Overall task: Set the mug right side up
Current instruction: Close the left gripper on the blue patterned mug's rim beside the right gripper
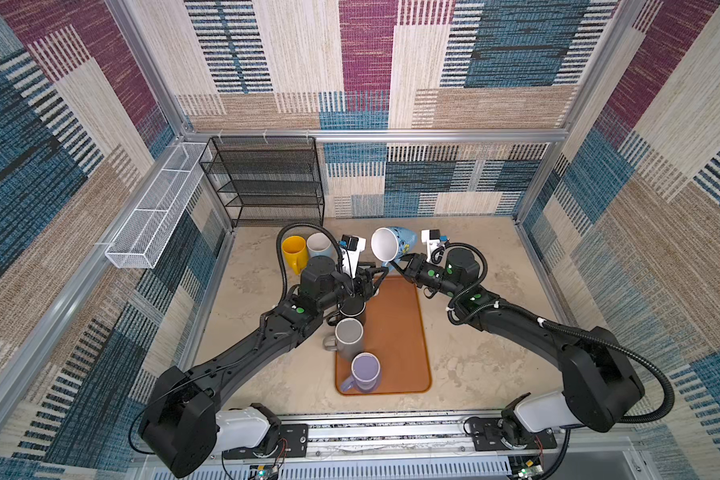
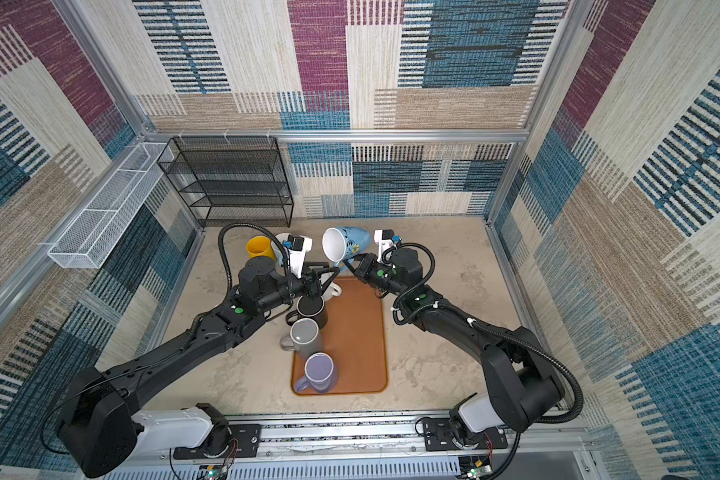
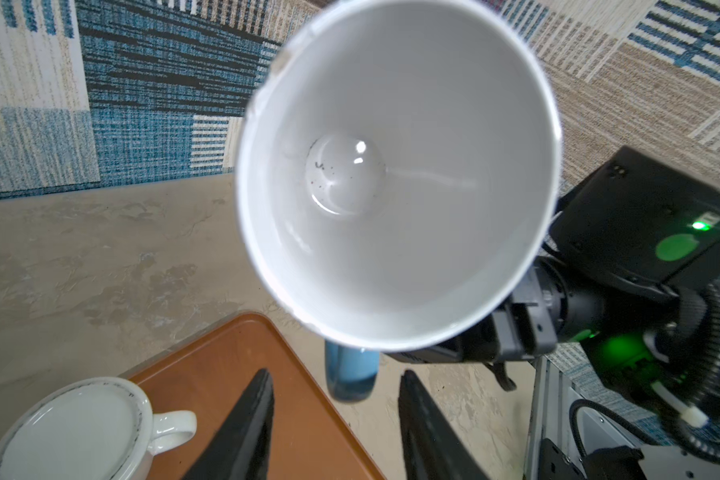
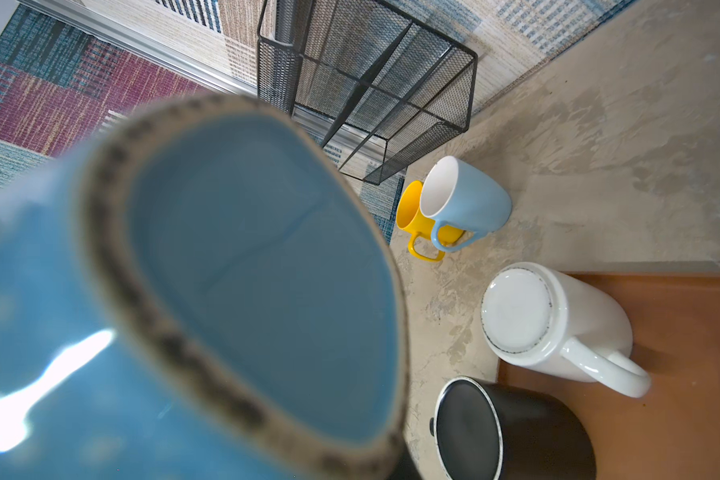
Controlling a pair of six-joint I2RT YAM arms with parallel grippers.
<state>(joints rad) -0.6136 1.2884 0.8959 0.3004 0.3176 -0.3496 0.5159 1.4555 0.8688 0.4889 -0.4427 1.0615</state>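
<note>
Looking in, I see my right fingers (image 1: 408, 262) clenched on the handle (image 3: 350, 374) of the blue mug (image 1: 393, 244); it hangs tipped sideways, mouth facing my left fingers (image 3: 248, 419), which are spread apart and empty.

Bright, even light, soft shadows. In your right wrist view the blue mug (image 4: 246, 270) is blurred, glare-streaked.
</note>
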